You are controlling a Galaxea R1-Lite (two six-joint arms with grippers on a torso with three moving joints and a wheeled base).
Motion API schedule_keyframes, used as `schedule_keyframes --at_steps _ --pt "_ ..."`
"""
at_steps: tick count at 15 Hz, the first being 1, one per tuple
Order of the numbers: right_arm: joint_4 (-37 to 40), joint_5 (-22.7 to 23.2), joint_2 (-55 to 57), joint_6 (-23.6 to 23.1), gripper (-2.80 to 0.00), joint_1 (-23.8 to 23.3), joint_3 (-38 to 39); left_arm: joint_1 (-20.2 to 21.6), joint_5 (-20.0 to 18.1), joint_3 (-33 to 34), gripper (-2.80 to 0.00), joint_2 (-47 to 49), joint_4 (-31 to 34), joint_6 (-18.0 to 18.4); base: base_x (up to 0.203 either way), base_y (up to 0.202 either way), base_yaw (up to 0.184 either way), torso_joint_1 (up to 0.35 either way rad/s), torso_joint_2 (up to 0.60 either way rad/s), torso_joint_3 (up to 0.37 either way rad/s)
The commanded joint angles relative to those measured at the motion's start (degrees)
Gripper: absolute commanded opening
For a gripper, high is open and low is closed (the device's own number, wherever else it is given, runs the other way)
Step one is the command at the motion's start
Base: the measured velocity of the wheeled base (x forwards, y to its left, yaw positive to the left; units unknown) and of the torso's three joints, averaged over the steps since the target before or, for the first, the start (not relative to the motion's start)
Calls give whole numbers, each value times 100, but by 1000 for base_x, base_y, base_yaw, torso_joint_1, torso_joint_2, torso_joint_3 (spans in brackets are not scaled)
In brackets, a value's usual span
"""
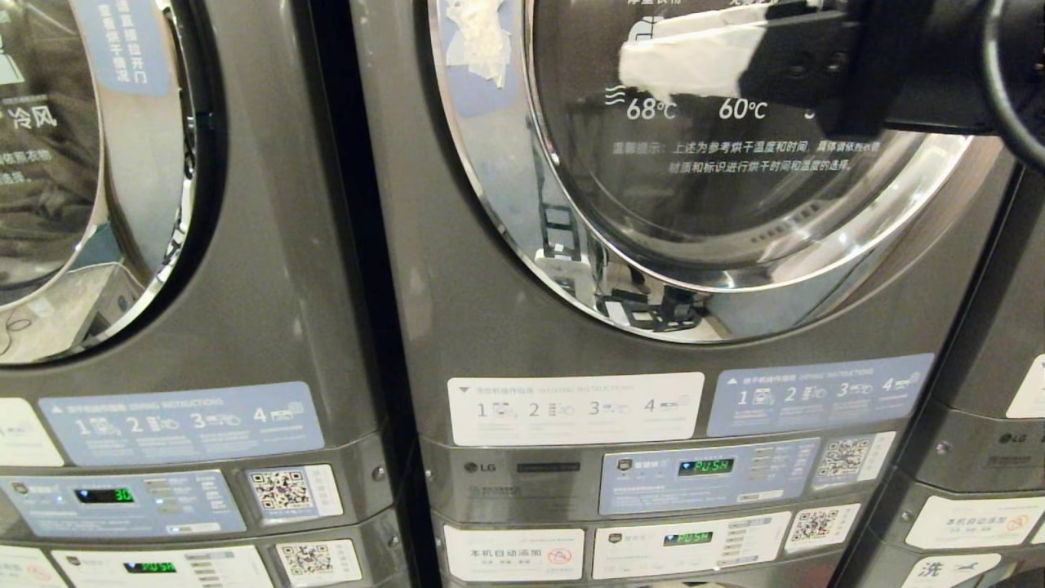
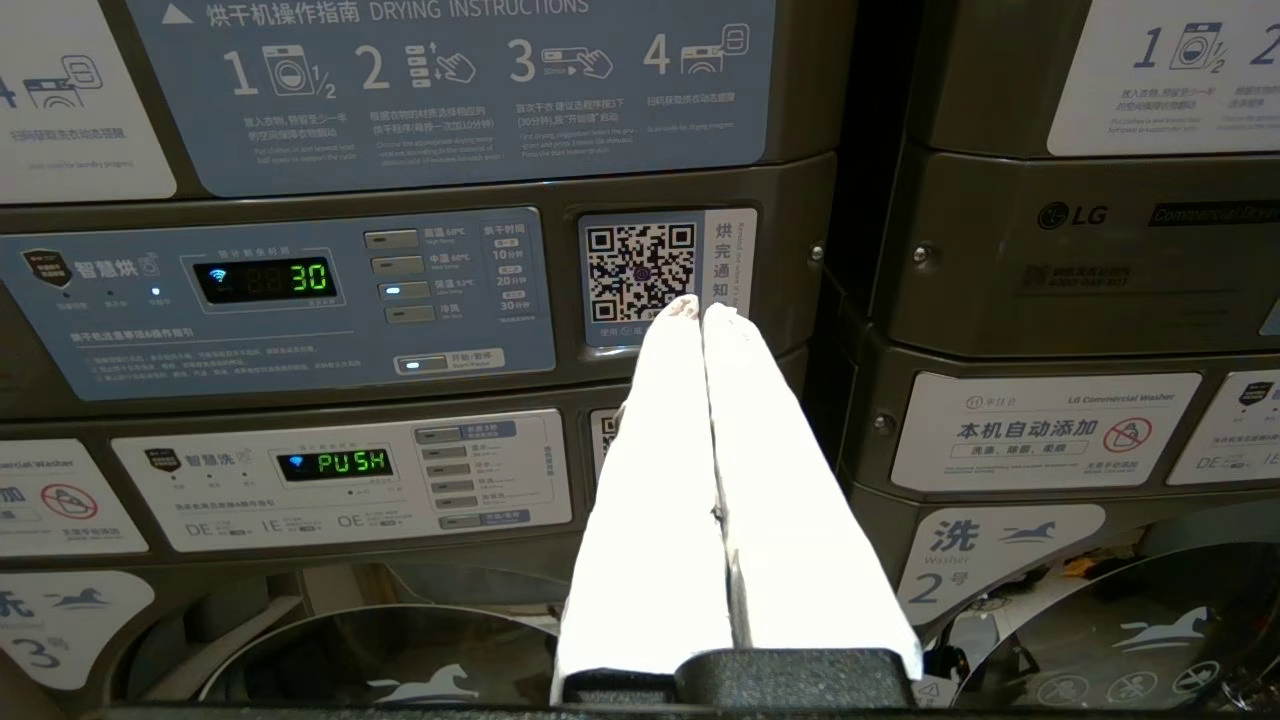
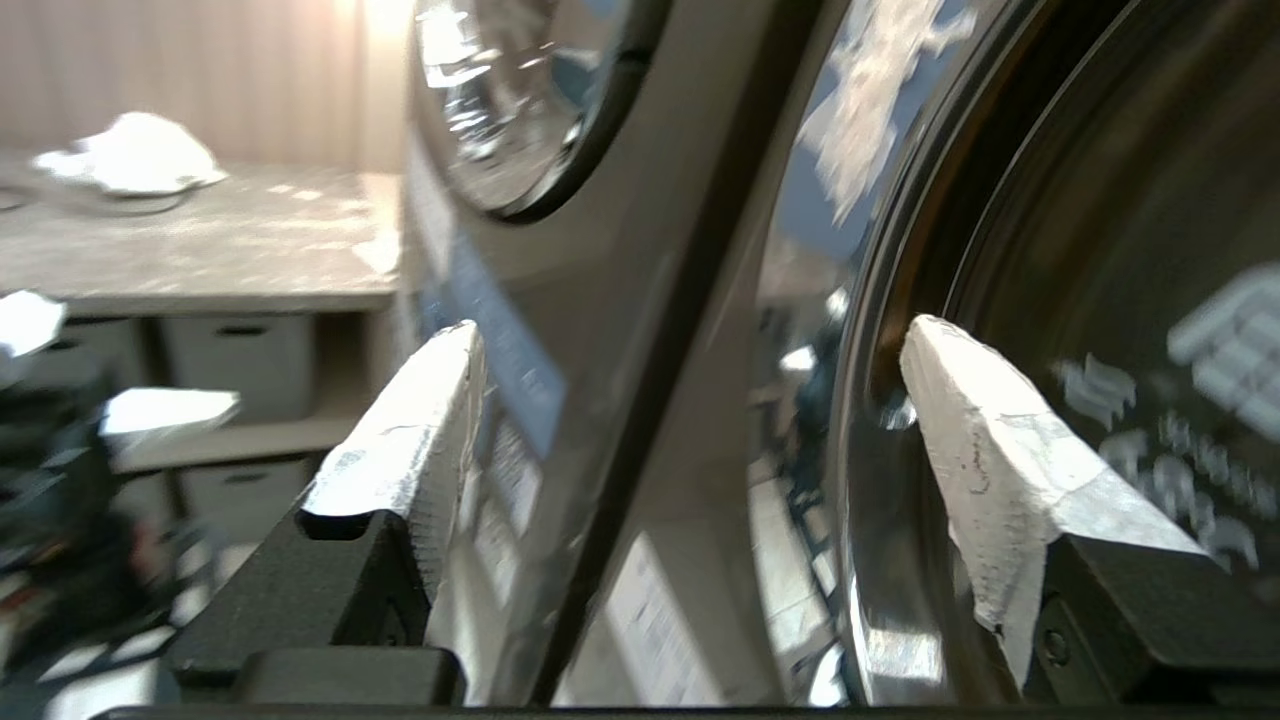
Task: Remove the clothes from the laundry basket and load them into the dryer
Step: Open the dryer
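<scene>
The dryer (image 1: 457,286) fills the middle of the head view. Its chrome-rimmed glass door (image 1: 718,204) looks closed, with torn white tape (image 1: 482,37) on the rim. My right arm comes in from the upper right, and one white-taped finger (image 1: 682,64) hangs in front of the glass. In the right wrist view my right gripper (image 3: 690,330) is open and empty; its fingers straddle the door's chrome rim (image 3: 870,420). My left gripper (image 2: 700,305) is shut and empty, pointing at the control panels low on the neighbouring machine. The laundry basket and the clothes are out of view.
A like dryer (image 1: 245,269) stands at left across a narrow dark gap, and another machine (image 1: 1004,408) at right. Control panels (image 1: 702,474) and washers sit below the dryers. Off to the side, the right wrist view shows a counter (image 3: 250,250) with a white crumpled thing (image 3: 130,160).
</scene>
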Motion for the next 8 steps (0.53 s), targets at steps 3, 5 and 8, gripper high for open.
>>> schedule_keyframes --at_steps 3,5,8 --pt "-305 -1445 1153 -43 0 434 -874 2 -1 2 -280 -2 0 -2 0 0 0 0 0 0" --pt "-313 -1446 1280 -41 0 439 -925 2 -1 0 -280 -2 0 -2 0 0 0 0 0 0" --pt "-307 -1443 1531 -25 0 474 -1339 2 -1 0 -280 -2 0 -2 0 0 0 0 0 0"
